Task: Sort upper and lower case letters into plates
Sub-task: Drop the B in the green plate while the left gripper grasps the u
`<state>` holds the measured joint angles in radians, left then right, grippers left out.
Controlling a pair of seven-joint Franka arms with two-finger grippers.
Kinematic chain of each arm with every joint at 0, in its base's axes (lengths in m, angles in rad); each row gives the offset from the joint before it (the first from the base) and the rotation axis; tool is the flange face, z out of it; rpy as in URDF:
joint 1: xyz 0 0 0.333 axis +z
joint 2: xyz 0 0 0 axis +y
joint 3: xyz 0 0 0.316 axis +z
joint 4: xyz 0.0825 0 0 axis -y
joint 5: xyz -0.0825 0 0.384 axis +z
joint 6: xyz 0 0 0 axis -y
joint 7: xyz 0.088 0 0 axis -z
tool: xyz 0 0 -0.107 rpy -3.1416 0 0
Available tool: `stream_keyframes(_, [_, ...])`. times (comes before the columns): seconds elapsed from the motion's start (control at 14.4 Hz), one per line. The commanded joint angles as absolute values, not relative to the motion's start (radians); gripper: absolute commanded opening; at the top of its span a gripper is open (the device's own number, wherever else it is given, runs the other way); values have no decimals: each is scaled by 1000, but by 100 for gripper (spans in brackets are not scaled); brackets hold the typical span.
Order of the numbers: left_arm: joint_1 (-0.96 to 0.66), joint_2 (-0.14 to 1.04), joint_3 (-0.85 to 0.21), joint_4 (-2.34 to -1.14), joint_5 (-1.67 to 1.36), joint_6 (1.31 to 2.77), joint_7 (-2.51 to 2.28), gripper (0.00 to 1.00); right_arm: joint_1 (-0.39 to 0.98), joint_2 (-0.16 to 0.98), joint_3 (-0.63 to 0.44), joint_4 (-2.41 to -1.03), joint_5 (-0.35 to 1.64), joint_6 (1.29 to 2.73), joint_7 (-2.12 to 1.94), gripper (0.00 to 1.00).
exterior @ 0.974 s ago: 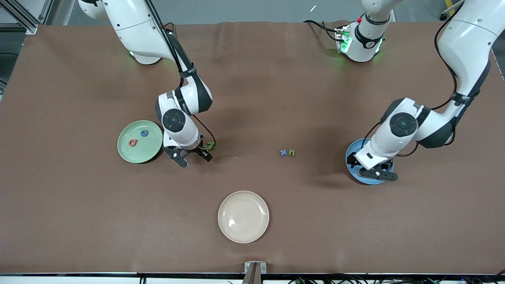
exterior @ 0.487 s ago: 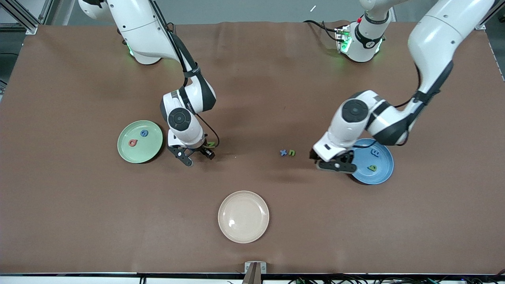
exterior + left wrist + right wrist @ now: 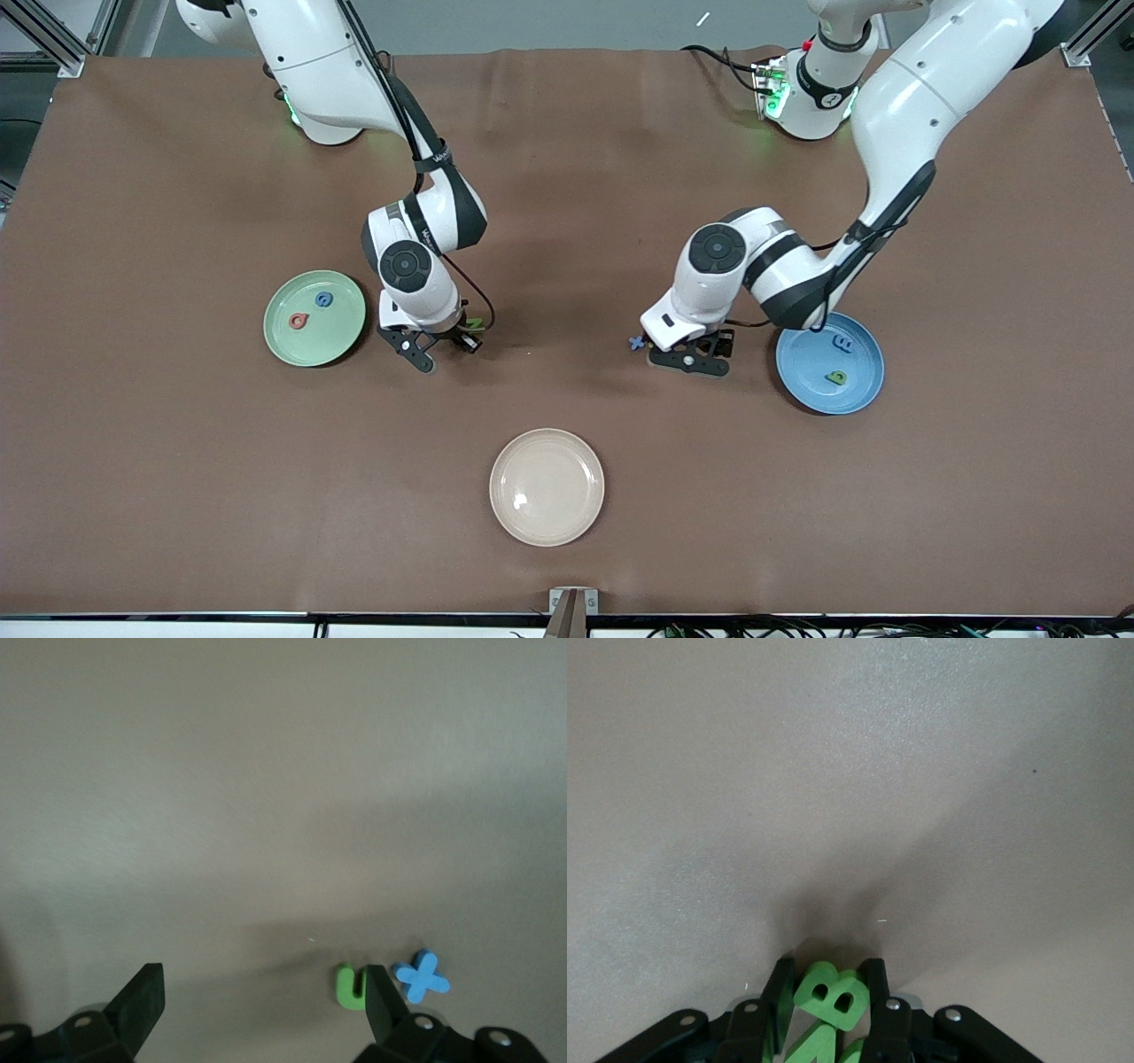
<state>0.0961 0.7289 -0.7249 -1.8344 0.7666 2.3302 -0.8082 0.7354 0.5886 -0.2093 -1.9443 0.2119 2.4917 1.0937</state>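
Observation:
My right gripper [image 3: 442,346] is low at the table beside the mint green plate [image 3: 337,341]. In the right wrist view it [image 3: 824,979] is shut on a green B [image 3: 837,999], with another green letter [image 3: 808,1047] under it. The mint plate holds a blue letter [image 3: 324,299] and a pink letter [image 3: 299,321]. My left gripper [image 3: 689,359] is open over a green n [image 3: 351,986], which lies against one finger [image 3: 383,1005], with a blue x [image 3: 423,975] just outside. The blue plate [image 3: 811,377] holds a blue letter [image 3: 844,344] and a green letter [image 3: 835,377].
A cream-white plate [image 3: 547,486] with nothing on it sits near the front camera, mid-table. The brown table cover [image 3: 177,461] is bare around it.
My left arm has swung from over the blue plate to over the blue x and green n. My right gripper's fingers have drawn in onto the green letters.

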Motion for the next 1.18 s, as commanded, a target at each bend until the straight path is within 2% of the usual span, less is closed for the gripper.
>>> stream_keyframes(0.0, [83,752,-718,-1810,755,2321,-808,99,747,588,-218,-1957,219,2482,1106,3])
stream_keyframes(0.14, [71,768,-718,-1810,755,2322,-808,94,742,568,-219,-1957,221,2458,1091,0])
stream_keyframes(0.28, [69,787,-718,-1809,756,2330,-805,87,720,516,-221,-1957,219,2372,1037,0])
stream_keyframes(0.49, [69,796,-718,-1809,756,2330,-808,83,648,434,-222,-1977,219,2275,899,0])
stream_keyframes(0.9, [66,798,-719,-1809,753,2330,-811,82,474,286,-232,-2156,206,2283,498,0])
stream_keyframes(1.11, [52,798,-718,-1809,729,2330,-810,81,388,259,-232,-2221,204,2315,349,0])
